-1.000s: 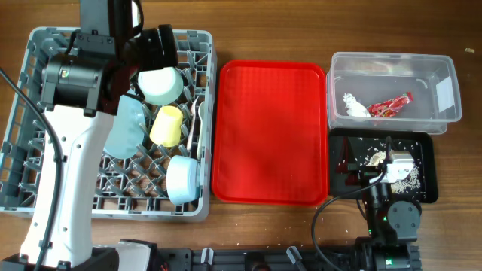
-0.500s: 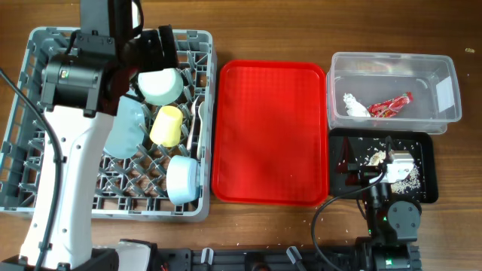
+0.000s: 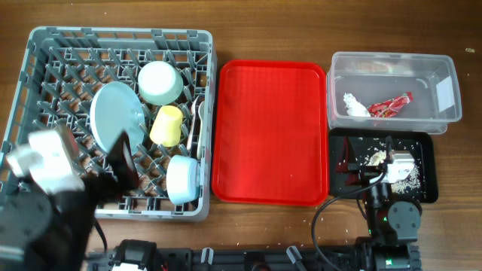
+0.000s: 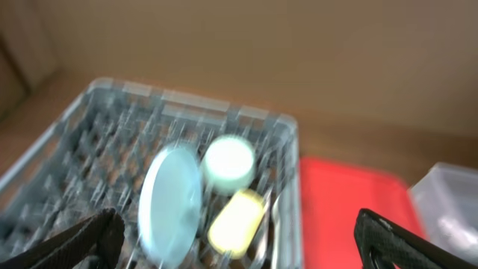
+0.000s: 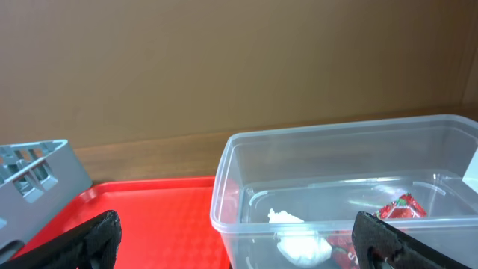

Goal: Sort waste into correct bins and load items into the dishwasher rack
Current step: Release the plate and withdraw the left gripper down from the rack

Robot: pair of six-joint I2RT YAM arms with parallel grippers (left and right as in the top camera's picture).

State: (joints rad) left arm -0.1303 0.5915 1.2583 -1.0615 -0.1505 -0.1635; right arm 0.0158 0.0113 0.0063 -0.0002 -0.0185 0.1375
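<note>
The grey dishwasher rack (image 3: 45, 45) holds the light blue plate (image 3: 115, 115) on edge, the pale green bowl (image 3: 160, 82), the yellow cup (image 3: 166, 125) and a white utensil (image 3: 198, 120). My left gripper (image 3: 124, 162) is open and empty over the rack's front; its blurred wrist view shows the plate (image 4: 170, 200), bowl (image 4: 228, 161) and cup (image 4: 237, 218). The clear tub (image 3: 392, 64) holds the white napkin (image 3: 354, 105) and red wrapper (image 3: 390, 106). The black tray (image 3: 426, 154) holds food scraps (image 3: 374, 159). My right gripper (image 3: 376, 167) is open and empty above that tray.
The red serving tray (image 3: 271, 132) lies between the rack and the bins. Another light blue dish (image 3: 182, 179) sits at the rack's front right. Crumbs dot the inside of the black tray. The right wrist view shows the tub (image 5: 343, 179) and napkin (image 5: 299, 237).
My left arm has pulled back from the rack's far side to its front left corner. The plate now stands uncovered in the rack. The right arm has not moved.
</note>
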